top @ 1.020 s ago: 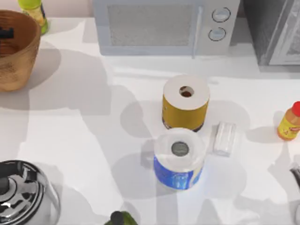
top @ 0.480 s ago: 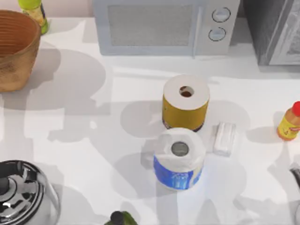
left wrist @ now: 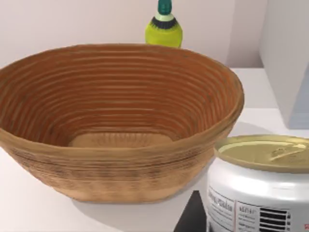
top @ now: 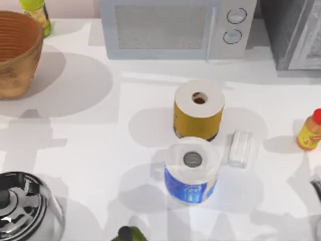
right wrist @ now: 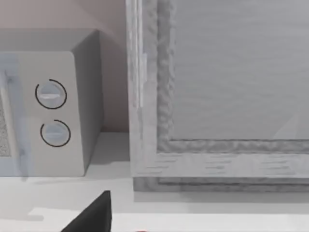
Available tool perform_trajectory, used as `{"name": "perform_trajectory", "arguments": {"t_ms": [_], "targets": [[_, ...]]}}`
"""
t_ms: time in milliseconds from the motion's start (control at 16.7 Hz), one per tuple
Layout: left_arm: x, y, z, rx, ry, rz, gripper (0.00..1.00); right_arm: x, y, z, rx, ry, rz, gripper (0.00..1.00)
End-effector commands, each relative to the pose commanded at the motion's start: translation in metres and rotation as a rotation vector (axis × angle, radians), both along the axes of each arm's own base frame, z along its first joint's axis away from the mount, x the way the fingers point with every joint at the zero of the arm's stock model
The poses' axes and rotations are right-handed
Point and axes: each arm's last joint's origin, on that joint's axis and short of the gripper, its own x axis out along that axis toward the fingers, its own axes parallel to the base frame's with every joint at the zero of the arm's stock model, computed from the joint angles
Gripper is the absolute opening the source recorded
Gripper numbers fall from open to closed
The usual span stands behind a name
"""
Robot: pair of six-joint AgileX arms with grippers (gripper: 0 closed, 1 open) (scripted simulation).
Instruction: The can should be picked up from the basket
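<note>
The can [left wrist: 260, 186] sits close to the left wrist camera, outside the basket [left wrist: 116, 121] — whether fingers grip it, I cannot tell. On the white table [top: 90, 145], 2 paper rolls (centre), microwave [top: 175, 27] at 12 o'clock, basket at 10.
</note>
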Motion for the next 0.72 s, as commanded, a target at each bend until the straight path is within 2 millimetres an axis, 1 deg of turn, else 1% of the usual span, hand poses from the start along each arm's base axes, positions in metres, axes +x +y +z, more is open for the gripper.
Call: {"name": "perform_trajectory", "arguments": {"t_ms": [60, 180, 360, 420, 540, 720], "targets": [[-0.016, -0.002, -0.015, 0.0, -0.059, -0.005, 0.0, 0.0, 0.0, 0.0, 0.0, 0.0, 0.0, 1.0], [-0.036, -0.005, -0.048, -0.001, -0.154, -0.011, 0.0, 0.0, 0.0, 0.0, 0.0, 0.0, 0.0, 1.0], [-0.049, -0.007, -0.09, -0.006, -0.259, -0.011, 0.0, 0.0, 0.0, 0.0, 0.0, 0.0, 0.0, 1.0], [-0.051, -0.007, -0.1, -0.008, -0.284, -0.008, 0.0, 0.0, 0.0, 0.0, 0.0, 0.0, 0.0, 1.0], [-0.052, -0.007, -0.113, -0.01, -0.32, -0.003, 0.0, 0.0, 0.0, 0.0, 0.0, 0.0, 0.0, 1.0], [-0.052, -0.007, -0.118, -0.011, -0.333, 0.0, 0.0, 0.0, 0.0, 0.0, 0.0, 0.0, 0.0, 1.0]]}}
